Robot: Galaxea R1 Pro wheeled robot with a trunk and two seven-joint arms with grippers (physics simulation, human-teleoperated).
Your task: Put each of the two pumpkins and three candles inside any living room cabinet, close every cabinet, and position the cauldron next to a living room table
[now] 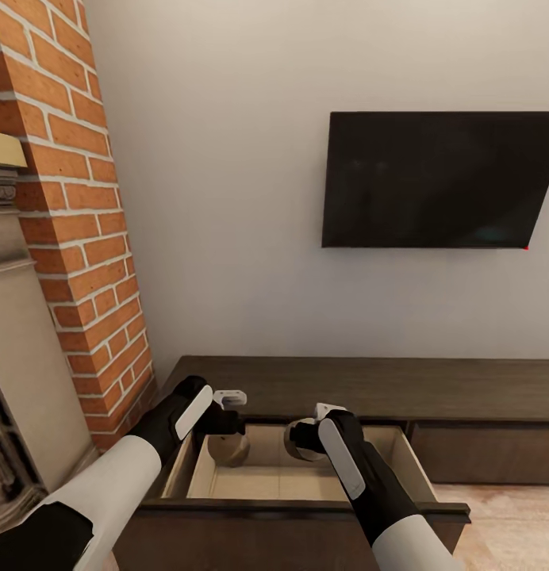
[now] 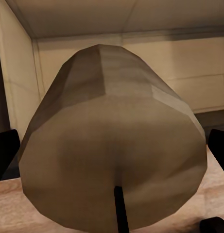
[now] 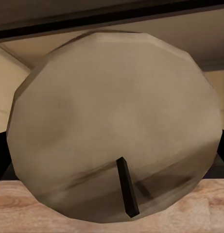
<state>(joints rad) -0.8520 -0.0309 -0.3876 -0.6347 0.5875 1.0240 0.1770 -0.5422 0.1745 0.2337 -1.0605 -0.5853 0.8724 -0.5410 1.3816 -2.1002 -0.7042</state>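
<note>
The head view faces the long dark brown cabinet (image 1: 370, 387) standing against a pale wall, under a black TV screen (image 1: 441, 181), with a red brick column (image 1: 76, 198) to the left. The cabinet's left drawer (image 1: 306, 476) is pulled open and exposes a light-coloured interior. Both arms reach over the open drawer. The left tool (image 1: 227, 432) is clamped on a cream candle (image 1: 228, 450), which hangs inside the drawer's left half, near the back wall. The left wrist view shows this candle (image 2: 114, 141) end-on with its dark wick pointing at the camera, a black finger (image 2: 6, 150) at each side of the candle body, and the drawer's inner walls behind it. The right tool (image 1: 305, 438) is clamped on a second candle (image 1: 300, 444) held over the middle of the drawer, near its rear edge. The right wrist view shows the round end face of that candle (image 3: 114, 126) with its wick, above a pale wooden floor (image 3: 24, 208).
</note>
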